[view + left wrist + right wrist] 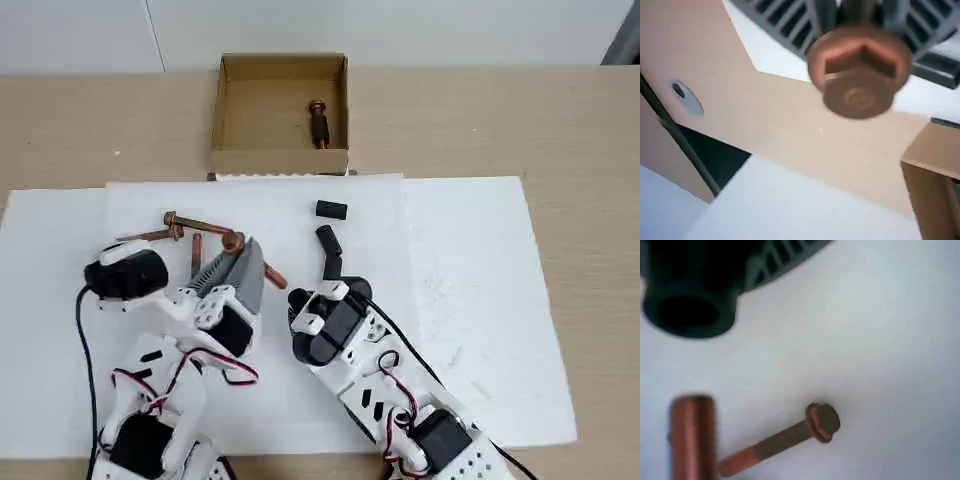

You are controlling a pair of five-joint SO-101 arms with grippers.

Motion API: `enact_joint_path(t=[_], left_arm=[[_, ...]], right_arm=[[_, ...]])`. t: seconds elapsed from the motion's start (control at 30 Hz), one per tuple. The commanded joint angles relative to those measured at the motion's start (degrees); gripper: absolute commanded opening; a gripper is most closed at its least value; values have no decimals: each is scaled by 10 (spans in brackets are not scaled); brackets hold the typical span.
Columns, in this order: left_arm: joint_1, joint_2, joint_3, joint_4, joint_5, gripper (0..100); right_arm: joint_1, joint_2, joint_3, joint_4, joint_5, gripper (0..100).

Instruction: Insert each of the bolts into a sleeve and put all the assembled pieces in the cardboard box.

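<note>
My left gripper point(246, 264) is shut on a copper bolt point(272, 275), whose hex head point(860, 75) looms close in the left wrist view. My right gripper point(330, 256) is shut on a black sleeve point(327, 239), its open bore point(689, 310) facing the camera. The held bolt's shaft end point(692, 435) sits a short way from that sleeve. Three more black sleeves lie on the white paper. Loose bolts point(172, 226) lie at the left, one showing in the right wrist view as a bolt point(785, 439). The cardboard box point(228, 110) holds one assembled piece point(319, 123).
White paper sheets point(470, 300) cover the table's middle, both arms resting over their near half. The box stands at the paper's far edge on bare wood point(500, 110). The box corner point(932, 170) shows in the left wrist view.
</note>
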Motion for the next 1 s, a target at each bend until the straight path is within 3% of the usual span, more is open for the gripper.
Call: enact_joint_path(t=[0.0,0.2,0.5,0.83,0.97], left_arm=[[19,-8,-3,-15,2,5],[23,-7,-2,-12,2,5],[24,-7,-2,53,1,5],[65,-7,6,50,-1,5],[65,-9,26,40,-36,5]], right_arm=[[-5,-7,-4,-16,29,2],[-4,-7,-6,-16,34,2],[-4,-7,-7,-16,34,2],[-5,-8,-8,-16,34,2],[-5,-8,-15,-16,34,2]])
